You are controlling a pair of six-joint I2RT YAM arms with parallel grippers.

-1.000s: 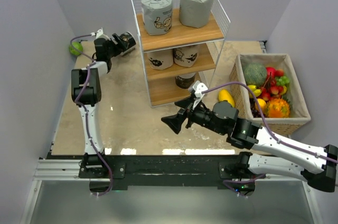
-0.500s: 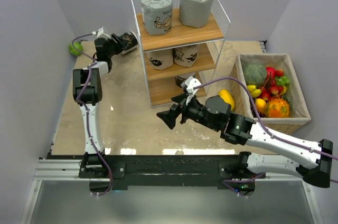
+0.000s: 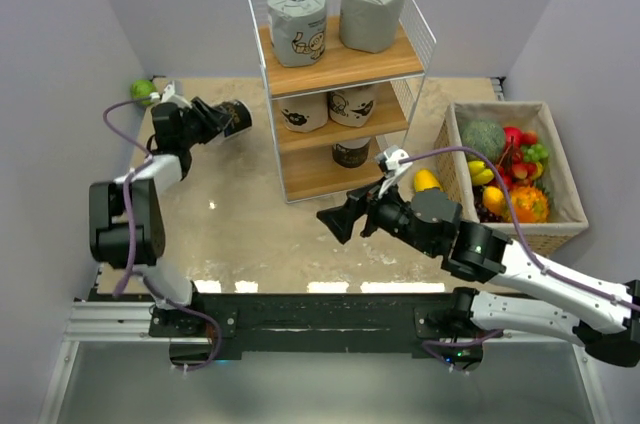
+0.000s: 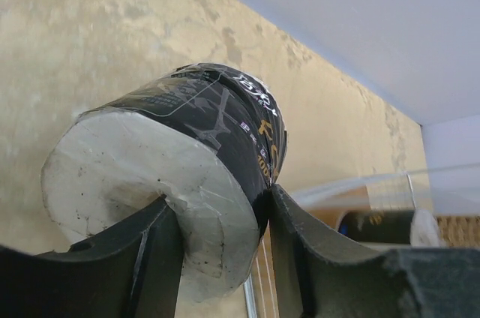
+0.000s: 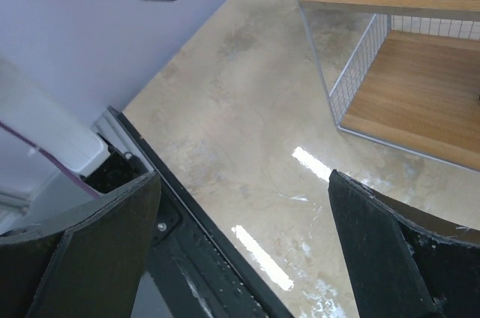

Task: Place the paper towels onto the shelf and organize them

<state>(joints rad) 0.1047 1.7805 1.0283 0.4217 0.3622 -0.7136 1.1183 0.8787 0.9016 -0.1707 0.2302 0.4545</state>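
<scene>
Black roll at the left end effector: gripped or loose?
Gripped. Left wrist view: the left end effector has one finger in the black roll's core hole and the other on its outside.

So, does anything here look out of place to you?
One thing: a small green fruit lies alone in the far left corner of the table, well away from the basket holding the other fruit. The rolls on the shelf sit neatly; one black roll is gripped by the left gripper.
</scene>
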